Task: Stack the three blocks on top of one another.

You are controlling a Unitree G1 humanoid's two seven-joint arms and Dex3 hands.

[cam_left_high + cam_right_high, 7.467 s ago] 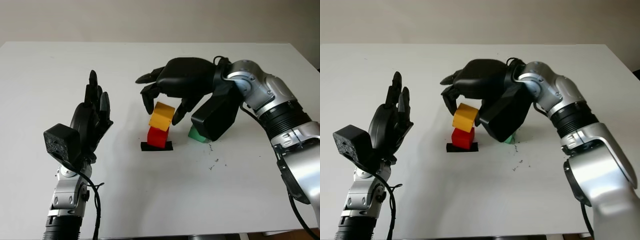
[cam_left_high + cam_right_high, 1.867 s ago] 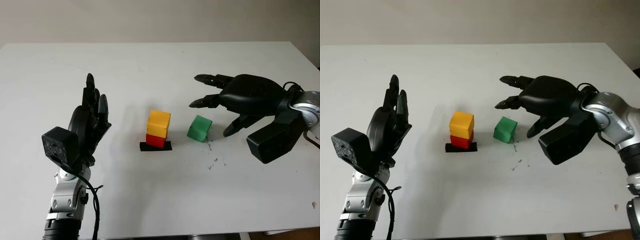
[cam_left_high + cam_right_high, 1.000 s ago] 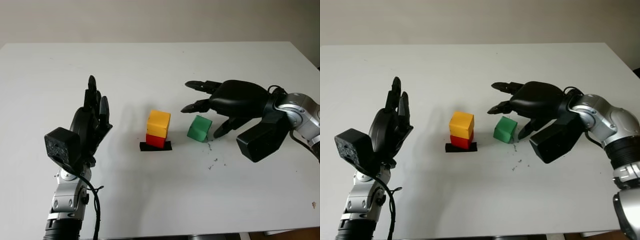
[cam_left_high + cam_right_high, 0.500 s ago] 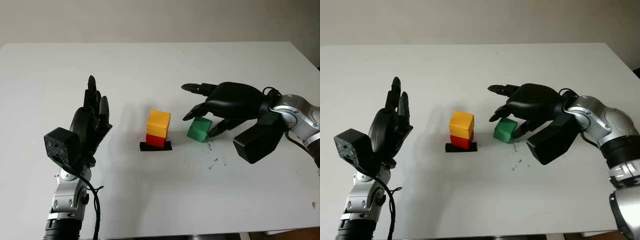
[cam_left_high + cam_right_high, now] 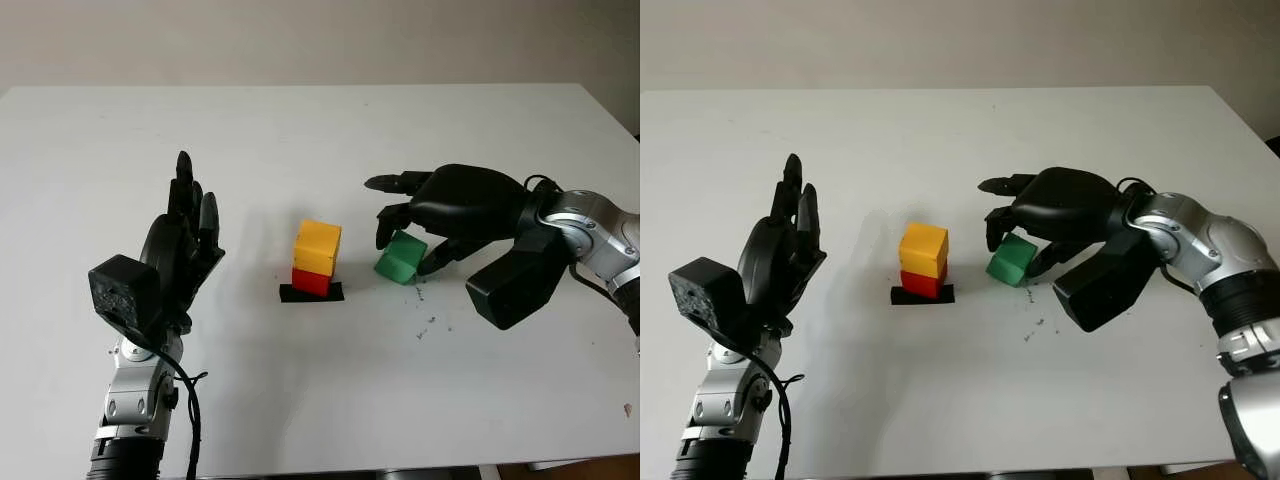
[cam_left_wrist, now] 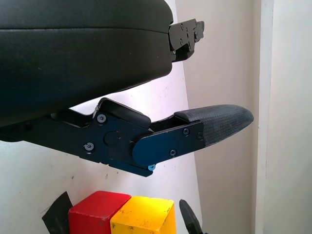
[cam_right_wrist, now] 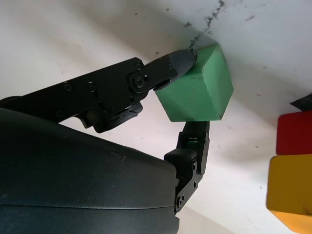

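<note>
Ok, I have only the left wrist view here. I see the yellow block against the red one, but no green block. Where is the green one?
Observer: The green block is on the table, to the right of the yellow block and apart from it.
Operator: Is a hand on it?
Observer: Yes. The right hand closes on it; the right wrist view shows one fingertip on a corner and another finger on the opposite face.
Operator: Is it lifted?
Observer: It sits tilted. I cannot tell if it has left the table.
</note>
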